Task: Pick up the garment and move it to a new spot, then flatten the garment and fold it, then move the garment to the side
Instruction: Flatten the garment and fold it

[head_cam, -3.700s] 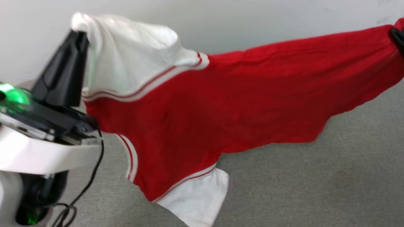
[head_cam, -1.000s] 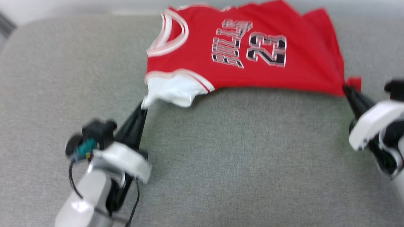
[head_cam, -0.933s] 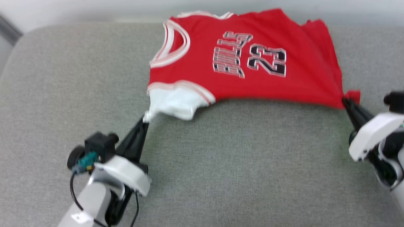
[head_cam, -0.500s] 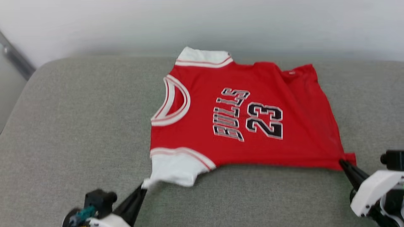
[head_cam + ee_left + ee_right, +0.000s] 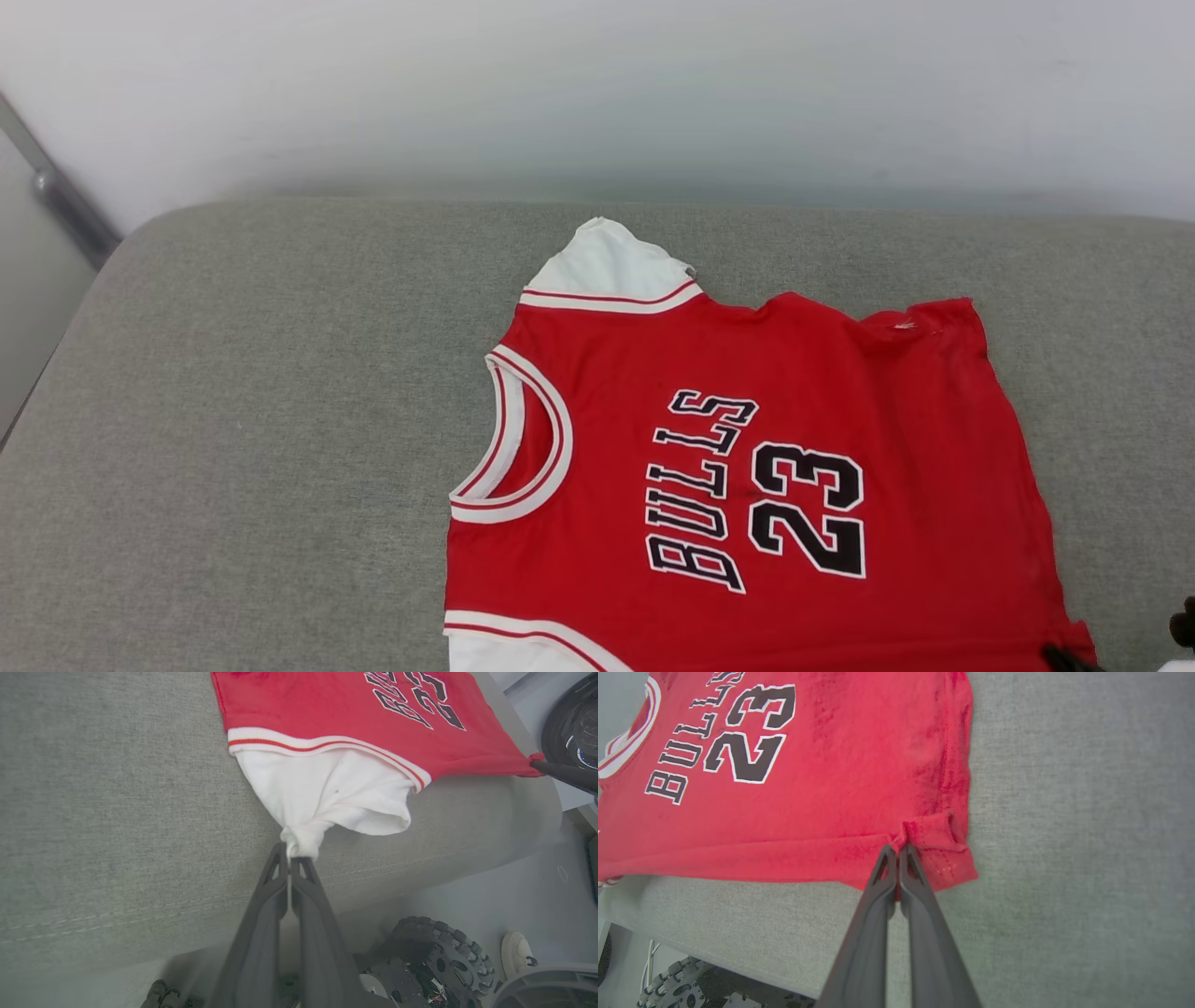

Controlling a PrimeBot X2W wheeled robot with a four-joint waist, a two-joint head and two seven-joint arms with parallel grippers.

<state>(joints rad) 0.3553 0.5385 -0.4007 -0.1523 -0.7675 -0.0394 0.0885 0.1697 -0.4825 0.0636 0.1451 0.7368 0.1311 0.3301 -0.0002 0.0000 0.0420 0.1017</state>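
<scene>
The garment (image 5: 747, 485), a red jersey with black "BULLS" and 23, lies spread front-up on the grey cushion (image 5: 233, 420). One white sleeve (image 5: 607, 266) points toward the wall. My left gripper (image 5: 290, 851) is shut on the bunched tip of the other white sleeve (image 5: 327, 793), near the cushion's front edge. My right gripper (image 5: 896, 848) is shut on the red hem corner (image 5: 943, 858) of the garment (image 5: 808, 788). Its dark tip (image 5: 1060, 658) peeks in at the head view's bottom right, and its finger (image 5: 560, 772) shows at the right of the left wrist view.
A white wall (image 5: 597, 93) rises behind the cushion, and a grey metal bar (image 5: 56, 196) slants at the far left. Below the cushion's front edge are my wheeled base (image 5: 434, 961) and a white shoe (image 5: 516, 952) on the floor.
The garment hung stretched in the air between both grippers; now it lies flat on the cushion. The head camera has tilted up, so my left arm has slid out of the bottom.
</scene>
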